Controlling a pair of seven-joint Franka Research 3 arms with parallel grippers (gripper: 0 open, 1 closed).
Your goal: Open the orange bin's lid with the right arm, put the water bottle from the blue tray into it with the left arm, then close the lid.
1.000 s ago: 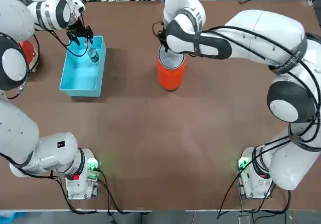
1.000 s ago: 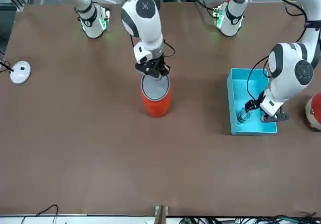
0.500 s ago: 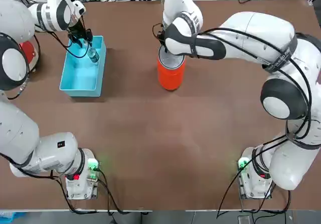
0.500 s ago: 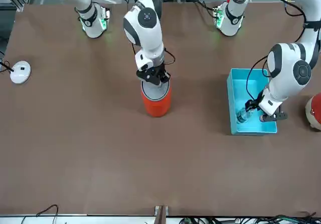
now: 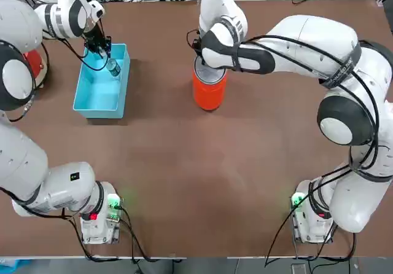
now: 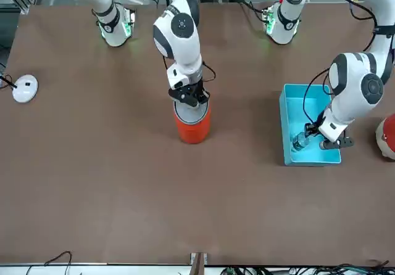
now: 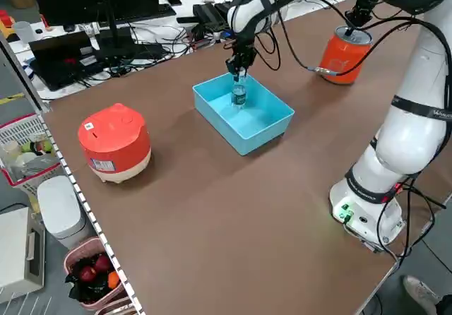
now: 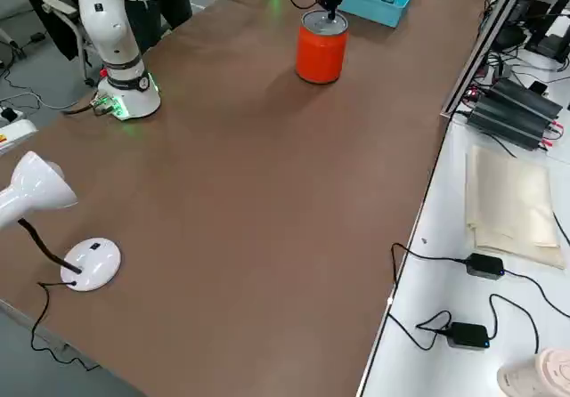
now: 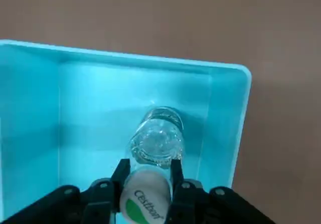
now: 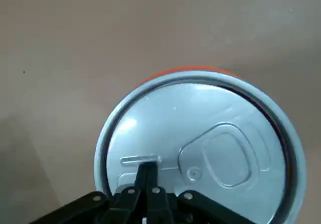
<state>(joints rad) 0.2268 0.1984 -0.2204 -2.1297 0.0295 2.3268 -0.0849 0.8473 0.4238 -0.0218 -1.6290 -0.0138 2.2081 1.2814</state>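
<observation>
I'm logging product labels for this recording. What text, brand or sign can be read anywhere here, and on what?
"Cestbon": on the pale cap of the water bottle, between the left pincer's fingers.
Orange bin: pale marking on its side, too small to read.
Red-and-white rounded object: white stickers, too small to read.
Lid: embossed outlines only, no letters.

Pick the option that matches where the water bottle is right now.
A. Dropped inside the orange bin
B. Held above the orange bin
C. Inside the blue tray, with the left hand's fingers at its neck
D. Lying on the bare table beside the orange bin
C: the water bottle stands in the blue tray, the left hand closed on its neck below the cap.
</observation>
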